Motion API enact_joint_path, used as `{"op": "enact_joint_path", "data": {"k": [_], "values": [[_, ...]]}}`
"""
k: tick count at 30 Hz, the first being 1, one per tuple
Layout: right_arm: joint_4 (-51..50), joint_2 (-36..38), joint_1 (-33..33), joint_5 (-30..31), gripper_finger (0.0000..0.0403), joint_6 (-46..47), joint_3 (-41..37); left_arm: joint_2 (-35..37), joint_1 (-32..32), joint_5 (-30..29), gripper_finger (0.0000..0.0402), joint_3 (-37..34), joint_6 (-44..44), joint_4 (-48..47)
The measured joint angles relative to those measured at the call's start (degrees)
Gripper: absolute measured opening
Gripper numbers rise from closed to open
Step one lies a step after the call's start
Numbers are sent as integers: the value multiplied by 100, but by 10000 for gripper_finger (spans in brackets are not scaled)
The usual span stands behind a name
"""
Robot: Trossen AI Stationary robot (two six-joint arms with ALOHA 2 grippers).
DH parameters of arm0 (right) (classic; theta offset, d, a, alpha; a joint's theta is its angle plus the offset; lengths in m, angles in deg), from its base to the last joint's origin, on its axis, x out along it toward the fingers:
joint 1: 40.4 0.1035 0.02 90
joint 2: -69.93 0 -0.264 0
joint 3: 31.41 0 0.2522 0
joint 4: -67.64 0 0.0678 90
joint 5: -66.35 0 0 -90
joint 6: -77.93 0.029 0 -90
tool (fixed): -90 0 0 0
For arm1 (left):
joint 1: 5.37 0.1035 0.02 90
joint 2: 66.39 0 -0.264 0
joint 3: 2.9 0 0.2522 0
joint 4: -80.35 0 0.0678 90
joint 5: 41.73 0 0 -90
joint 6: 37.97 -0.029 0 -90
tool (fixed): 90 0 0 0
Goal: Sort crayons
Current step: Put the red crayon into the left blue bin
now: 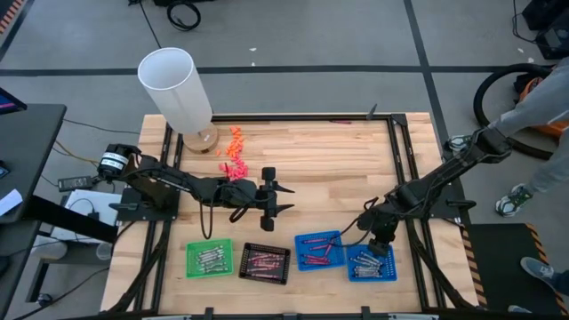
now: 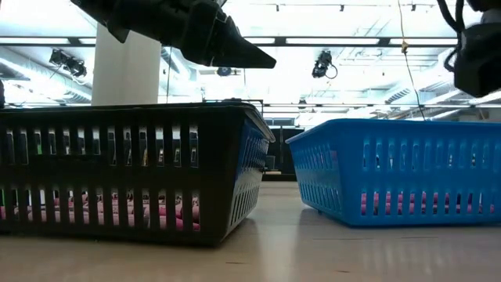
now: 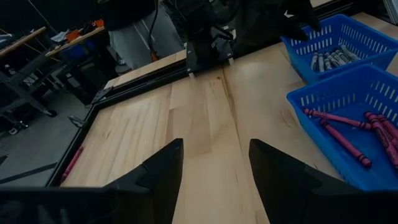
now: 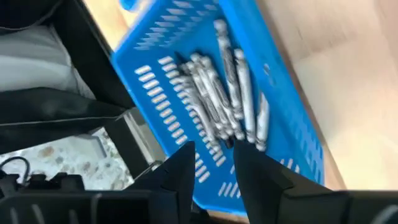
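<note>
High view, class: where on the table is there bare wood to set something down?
Bare wood spans the table between the orange pieces and the right frame. The near edge is crowded by the green tray, black tray and blue trays.

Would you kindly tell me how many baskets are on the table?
4, in a row along the near edge: the green basket, the black basket, a blue basket holding pinkish crayons, and a second blue basket under the right pincer.

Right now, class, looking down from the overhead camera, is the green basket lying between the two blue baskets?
No: the green basket lies at the left end of the row, beside the black basket, away from both blue baskets.
</note>
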Motion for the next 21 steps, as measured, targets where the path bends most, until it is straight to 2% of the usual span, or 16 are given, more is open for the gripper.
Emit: {"op": "enact_joint_path", "data": {"k": [8, 11, 15, 21], "values": [[-39, 221, -360, 600, 118, -621, 194, 0, 0, 0, 194, 0, 57, 0], [-252, 333, -554, 1050, 118, -941, 194, 0, -1, 2, 194, 0, 57, 1], [-703, 402, -838, 1986, 118, -1422, 194, 0, -2, 1, 194, 0, 126, 1], [-1042, 391, -1177, 3724, 118, -2367, 194, 0, -2, 2, 194, 0, 147, 0]]}}
